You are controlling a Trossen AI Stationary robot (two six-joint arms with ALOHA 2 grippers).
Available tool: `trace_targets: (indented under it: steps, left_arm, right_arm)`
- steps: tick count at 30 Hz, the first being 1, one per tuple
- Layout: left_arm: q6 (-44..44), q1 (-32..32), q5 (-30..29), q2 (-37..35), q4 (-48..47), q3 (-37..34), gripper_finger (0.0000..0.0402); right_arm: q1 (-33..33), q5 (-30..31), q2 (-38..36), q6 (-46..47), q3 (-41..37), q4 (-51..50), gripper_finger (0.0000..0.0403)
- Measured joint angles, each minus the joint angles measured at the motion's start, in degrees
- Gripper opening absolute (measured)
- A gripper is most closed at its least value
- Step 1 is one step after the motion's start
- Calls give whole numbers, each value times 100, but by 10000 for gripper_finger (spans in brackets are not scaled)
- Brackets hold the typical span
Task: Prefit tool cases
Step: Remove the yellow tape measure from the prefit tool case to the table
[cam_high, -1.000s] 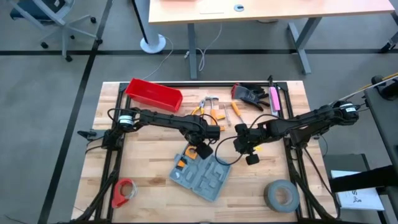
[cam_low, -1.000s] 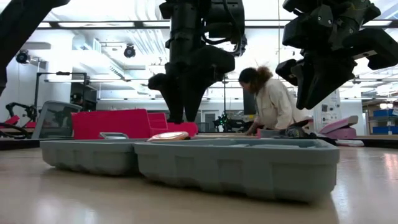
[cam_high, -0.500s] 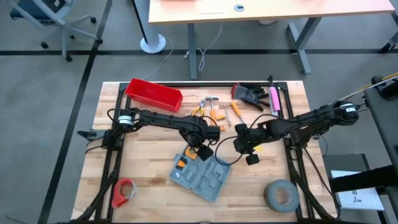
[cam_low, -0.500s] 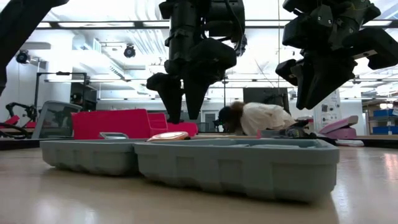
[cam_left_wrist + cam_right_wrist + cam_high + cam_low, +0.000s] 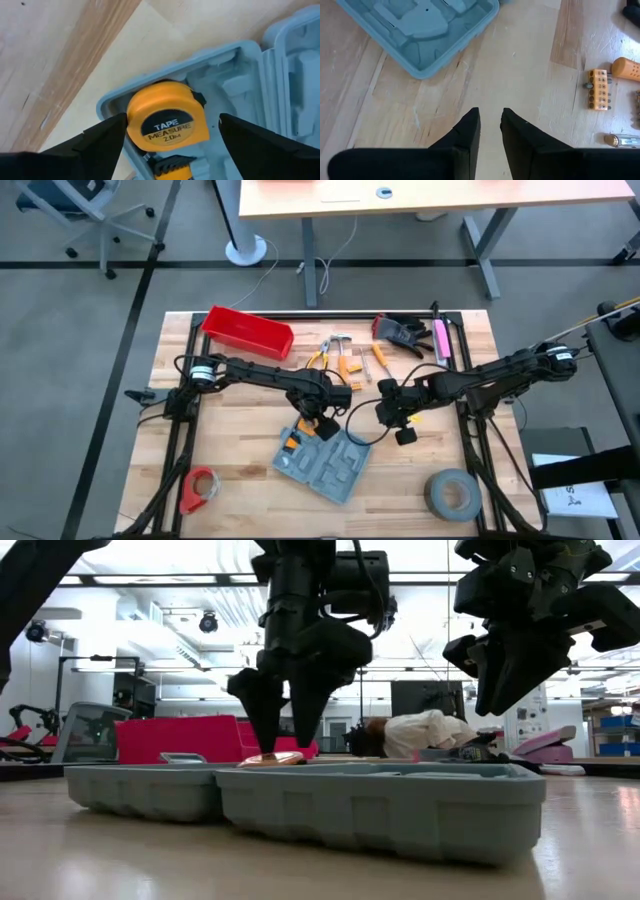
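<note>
The grey-blue tool case (image 5: 325,465) lies open and flat on the table's near middle, its moulded recesses up (image 5: 380,802). A yellow tape measure (image 5: 167,122) rests flat in a recess in the case's far left corner (image 5: 292,443). My left gripper (image 5: 172,117) points straight down over it, open wide, one finger on each side of the tape measure (image 5: 280,745). My right gripper (image 5: 490,117) hovers above bare table to the right of the case (image 5: 398,425), its fingers a narrow gap apart with nothing between them. My left gripper comes down from above with its fingertips (image 5: 262,745) at the level of the tape measure's top (image 5: 270,758). One fingertip (image 5: 117,122) shows right beside the tape measure's rim; I cannot tell whether it touches.
A red bin (image 5: 247,332) stands at the far left. Pliers, a screwdriver and an orange bit holder (image 5: 345,362) lie at the far middle, with black gloves (image 5: 402,332) beside them. A grey tape roll (image 5: 452,494) and a red roll (image 5: 200,488) lie at the near corners. A person (image 5: 415,732) bends down beyond the table.
My left gripper has come down toward the tape measure in the case and opened wider, its fingertips now at the tape measure's sides. The case and tape measure have stayed put.
</note>
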Motion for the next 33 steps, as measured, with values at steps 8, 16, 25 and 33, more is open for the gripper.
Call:
trace_targets:
  steps: [8, 16, 25, 33]
  left_arm:
    - [-12, 0, 0, 4, -10, -17, 325]
    - [-42, -15, 2, 4, -3, -89, 327]
    - [-12, -128, 297, 256, 648, -434, 319]
    - [-17, -160, 239, 365, 640, -426, 283]
  right_arm:
    - [0, 0, 0, 13, 0, 2, 49]
    - [0, 2, 0, 0, 0, 2, 59]
    - [0, 7, 0, -69, -2, 44, 53]
    - [0, 11, 0, -86, -2, 47, 48]
